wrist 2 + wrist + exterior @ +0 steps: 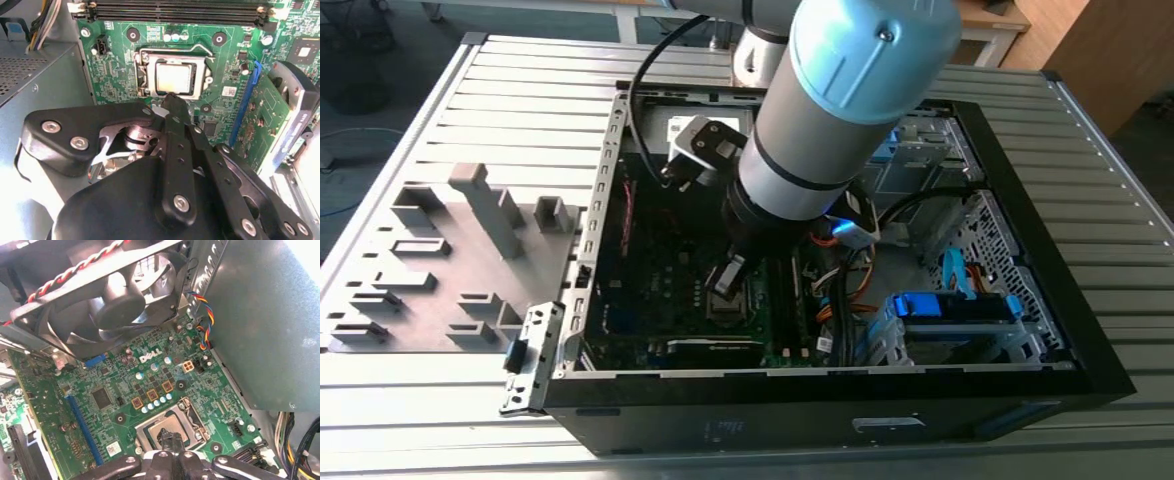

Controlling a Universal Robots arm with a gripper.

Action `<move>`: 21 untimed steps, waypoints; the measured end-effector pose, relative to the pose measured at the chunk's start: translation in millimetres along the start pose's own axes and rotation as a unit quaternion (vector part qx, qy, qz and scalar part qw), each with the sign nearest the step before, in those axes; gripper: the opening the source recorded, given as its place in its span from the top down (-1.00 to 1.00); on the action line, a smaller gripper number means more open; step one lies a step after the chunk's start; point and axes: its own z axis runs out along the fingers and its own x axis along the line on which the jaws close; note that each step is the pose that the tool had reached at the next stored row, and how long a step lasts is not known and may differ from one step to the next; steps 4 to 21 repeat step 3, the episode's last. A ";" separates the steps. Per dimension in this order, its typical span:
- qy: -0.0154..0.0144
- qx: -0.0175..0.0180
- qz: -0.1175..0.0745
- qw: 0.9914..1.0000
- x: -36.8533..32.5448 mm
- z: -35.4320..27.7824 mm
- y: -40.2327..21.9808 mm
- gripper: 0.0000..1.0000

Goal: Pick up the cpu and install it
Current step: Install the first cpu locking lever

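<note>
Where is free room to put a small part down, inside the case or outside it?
Outside: the slatted table is bare at the exterior view's right of the case. At its left, the grey fixture takes much room. Inside it is crowded: the tool is at the cpu in its socket, cables beside.

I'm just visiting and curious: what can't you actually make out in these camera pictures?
- Exterior view: the arm hides the gripper and most of the socket.
- First wrist view: the gripper covers part of the cpu.
- Second wrist view: whether the fingertip touches the cpu.
</note>
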 end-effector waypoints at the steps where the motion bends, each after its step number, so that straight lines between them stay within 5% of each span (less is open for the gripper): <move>1: 0.000 0.000 0.000 1.000 0.0 0.0 0.0 0.79; 21: 0.000 0.000 0.000 1.000 0.0 0.0 0.0 0.79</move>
